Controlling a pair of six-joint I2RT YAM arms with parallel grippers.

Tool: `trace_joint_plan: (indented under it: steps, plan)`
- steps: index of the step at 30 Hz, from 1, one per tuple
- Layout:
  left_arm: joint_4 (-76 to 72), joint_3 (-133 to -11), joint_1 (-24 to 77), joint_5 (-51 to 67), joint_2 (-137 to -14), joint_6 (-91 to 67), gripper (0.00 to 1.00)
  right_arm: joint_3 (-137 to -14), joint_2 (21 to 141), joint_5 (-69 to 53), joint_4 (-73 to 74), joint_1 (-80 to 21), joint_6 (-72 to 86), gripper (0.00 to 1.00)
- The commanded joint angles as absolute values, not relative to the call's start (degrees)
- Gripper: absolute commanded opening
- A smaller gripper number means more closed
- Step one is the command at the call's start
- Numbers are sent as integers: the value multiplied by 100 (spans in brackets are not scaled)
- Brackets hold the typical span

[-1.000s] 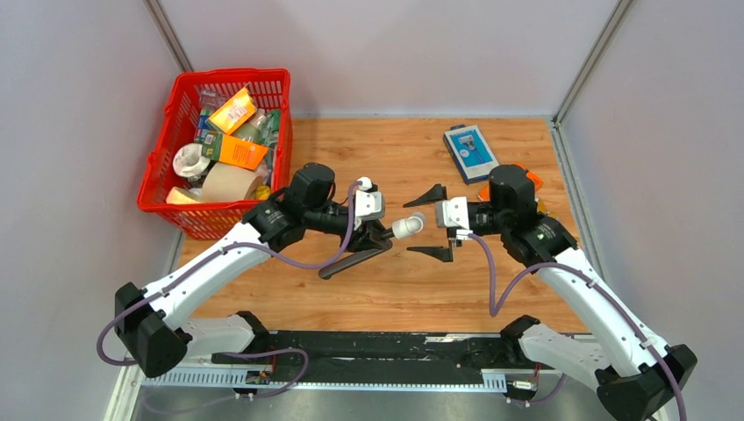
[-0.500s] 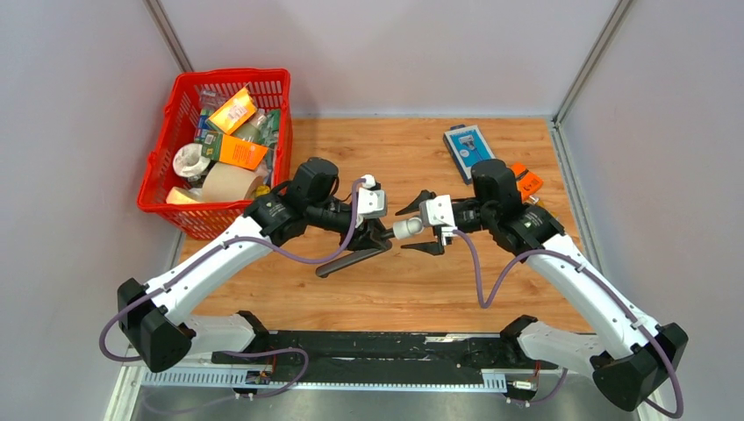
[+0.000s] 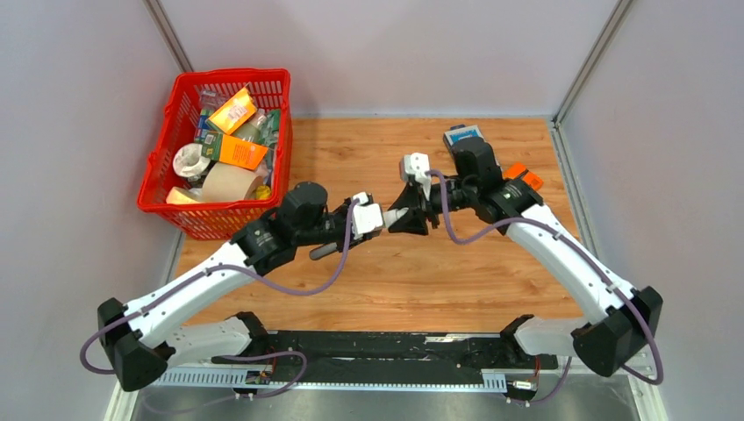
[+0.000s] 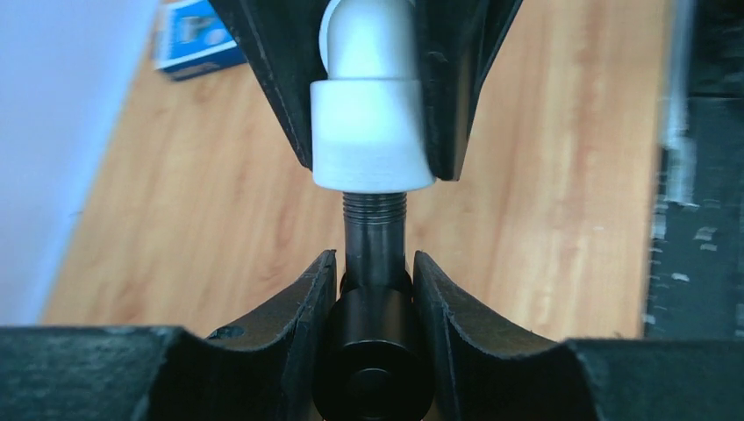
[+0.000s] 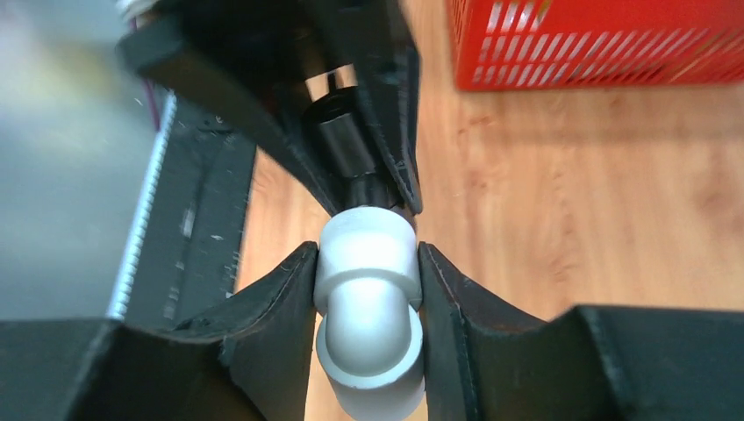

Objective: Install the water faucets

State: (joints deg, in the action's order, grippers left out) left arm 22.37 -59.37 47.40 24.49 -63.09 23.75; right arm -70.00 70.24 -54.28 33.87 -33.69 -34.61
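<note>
My left gripper (image 4: pixel 375 259) clamps its black, curved fingers (image 4: pixel 298 316) on the smooth dark metal faucet (image 4: pixel 375 333), held above the wood-grain desk (image 4: pixel 544 193). The faucet's threaded tip meets the round collar of the glossy white plastic elbow fitting (image 4: pixel 372 132), which my right gripper (image 5: pixel 367 254) pinches from both sides.

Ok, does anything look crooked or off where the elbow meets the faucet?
Nothing stands out. The white elbow sits in line with the threaded end of the faucet, not cocked; a few threads show below its collar.
</note>
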Motion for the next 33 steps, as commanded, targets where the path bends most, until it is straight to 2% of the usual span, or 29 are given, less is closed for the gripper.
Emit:
trace_joint_plan:
  steps: [1, 4, 7, 10, 13, 16, 19, 22, 26, 30, 32, 33]
  plan:
    - [-152, -5197, 5412, 21, -5617, 2907, 0, -7829, 7838, -5020, 3173, -3384, -560, 0]
    - [-1324, -4590, 5984, -1864, -5467, 3767, 0, -8199, 8445, -5010, 3155, -3235, 1058, 0]
    - [-3107, -3895, 6773, -3466, -5686, 5486, 0, -8183, 8876, -4966, 3059, -3138, 2360, 0]
    - [-4925, -3421, 7337, -4007, -6185, 6651, 0, -7867, 8939, -4879, 2472, -3120, 3171, 2]
    - [-5676, -3279, 7436, -4236, -6530, 7372, 0, -7796, 8877, -4632, 2294, -3111, 3357, 3]
    - [-5897, -3156, 7462, -4228, -6679, 7523, 0, -7805, 8763, -4483, 2241, -3094, 3384, 11]
    - [-5478, -3155, 7444, -4210, -6619, 7131, 0, -7875, 8605, -4491, 2154, -3050, 3139, 22]
    - [-3839, -3321, 7287, -3877, -6145, 5877, 0, -8024, 8333, -4430, 2110, -2971, 2499, 36]
    - [-1998, -3603, 6698, -2641, -5459, 4259, 0, -7937, 7719, -4350, 2092, -2962, 953, 59]
    - [-451, -4217, 6092, -1322, -5221, 3377, 0, -7551, 6980, -4438, 2039, -2953, -559, 80]
    - [252, -4595, 5819, -594, -5273, 3060, 0, -7340, 6603, -4526, 2013, -2953, -1375, 100]
    - [612, -4805, 5575, -345, -5291, 2893, 0, -7217, 6427, -4657, 2030, -2962, -1702, 100]
